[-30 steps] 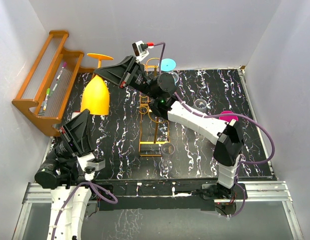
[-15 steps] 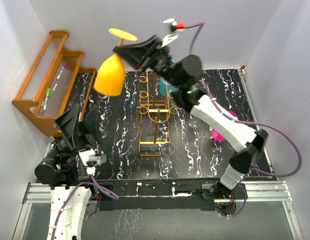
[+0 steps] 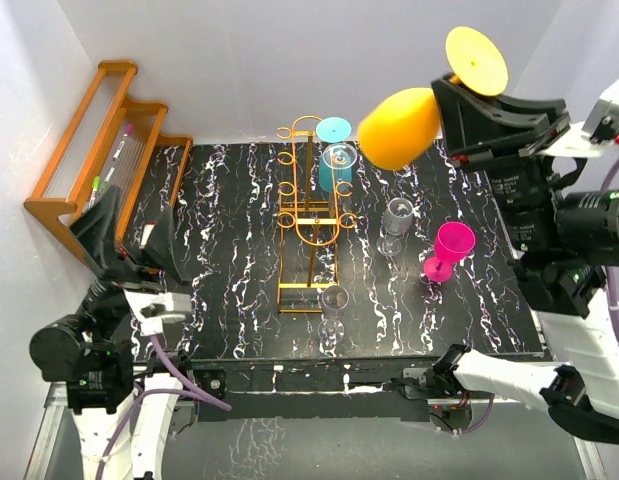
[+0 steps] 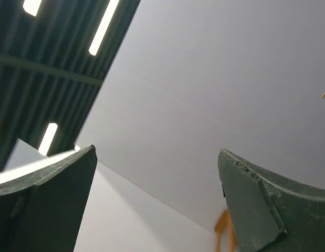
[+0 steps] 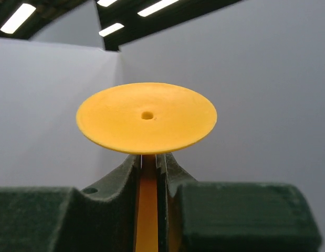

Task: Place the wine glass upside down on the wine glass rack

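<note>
Item, my right pincer: clamped on the stem of the yellow-orange plastic wine glass, just under its flat round foot; the glass is held aloft on a slant, bowl towards the left, foot up towards the right, over the far right part of the black white-veined table.
Item, my left pincer: fingers wide apart, nothing between them, pointing upward at the left side.
Item, tall golden-orange wire wine glass rack: upright mid-table, left of the held glass and not touching it.
Item, cyan glass: at the rack's far end; whether it hangs there I cannot tell.
Item, clear glass and magenta glass: right of the rack.
Item, second clear glass: by the rack's near base.
Item, brown wooden stepped shelf: far left.
</note>
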Robot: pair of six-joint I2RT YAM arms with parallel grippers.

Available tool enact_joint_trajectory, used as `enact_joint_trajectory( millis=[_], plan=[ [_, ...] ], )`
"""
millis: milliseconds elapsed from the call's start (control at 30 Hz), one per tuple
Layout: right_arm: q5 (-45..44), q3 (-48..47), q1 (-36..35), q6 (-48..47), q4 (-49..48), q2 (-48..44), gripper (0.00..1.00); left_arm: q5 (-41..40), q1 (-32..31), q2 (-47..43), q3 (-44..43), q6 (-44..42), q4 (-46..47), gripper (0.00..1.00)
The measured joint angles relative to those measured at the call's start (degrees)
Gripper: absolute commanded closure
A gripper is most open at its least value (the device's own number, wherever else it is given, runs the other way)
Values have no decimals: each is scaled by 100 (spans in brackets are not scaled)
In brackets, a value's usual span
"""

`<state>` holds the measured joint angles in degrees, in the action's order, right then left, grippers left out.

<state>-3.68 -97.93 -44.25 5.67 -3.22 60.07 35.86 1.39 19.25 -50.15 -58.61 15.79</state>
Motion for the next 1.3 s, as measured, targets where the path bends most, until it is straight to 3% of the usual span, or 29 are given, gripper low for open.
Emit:
enact_joint_trajectory(
  millis=[233,467,667,833,1067,1300],
  plan=[
    [-1749,1906,13,-1480,649,-754,92,-892,0,1161,-2024,1331,-2295,3],
    [-1932,3316,304,-1845,1303,-721,92,-1665,0,2135,-2527,2662,-3934,3],
    [-1086,3818,1355,-1690,1311,-951,92,-1757,0,3075,-2865,3504,-5278,3],
    [249,4129,2149,-1434,990,-1106,92,-1663,0,3353,-2852,3827,-6000,3],
    [2186,4415,2437,-1237,719,-914,92,-1370,116,3445,-2865,3941,-6596,3],
    [3303,4439,2776,-1130,507,-730,92,-942,282,3803,-2680,4068,-6959,3]
  ],
)
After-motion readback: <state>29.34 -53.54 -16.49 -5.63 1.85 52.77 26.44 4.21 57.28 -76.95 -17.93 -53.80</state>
